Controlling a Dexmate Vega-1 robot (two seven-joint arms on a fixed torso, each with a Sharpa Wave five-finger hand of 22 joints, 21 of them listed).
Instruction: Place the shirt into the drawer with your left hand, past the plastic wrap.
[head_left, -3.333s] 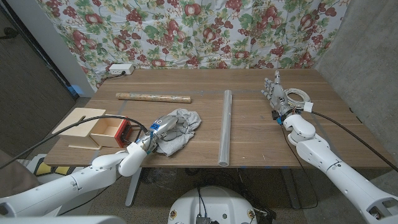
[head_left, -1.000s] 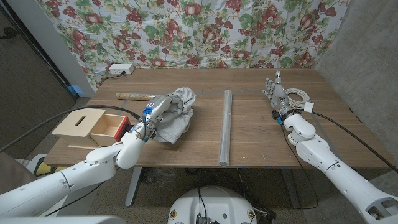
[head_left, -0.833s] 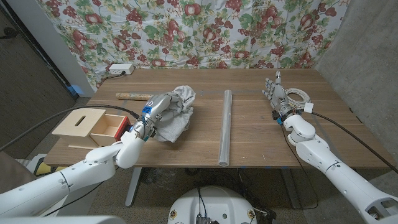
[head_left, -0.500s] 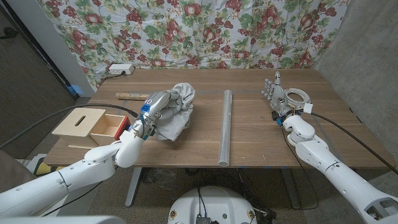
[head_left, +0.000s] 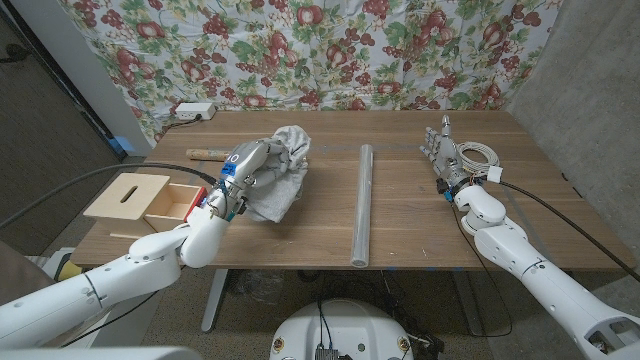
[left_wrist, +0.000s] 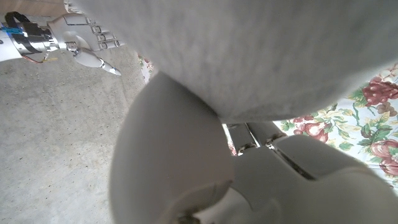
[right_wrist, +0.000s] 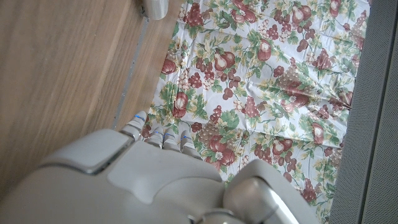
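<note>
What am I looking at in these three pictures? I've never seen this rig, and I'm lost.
It is a robot with two arms, standing at a wooden table. The wide picture looks down from its head. The other two come from cameras on its wrists, so they look turned. The left hand holds a grey shirt above the table. To its left is an open drawer. A roll of plastic wrap lies mid-table, a paper roll farther back. The right hand waits, holding nothing, beside a coiled cable.

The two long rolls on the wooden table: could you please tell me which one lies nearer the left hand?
The brown paper-wrapped roll, lying crosswise just behind the left hand. The clear plastic wrap roll lies lengthwise, farther toward the right.
</note>
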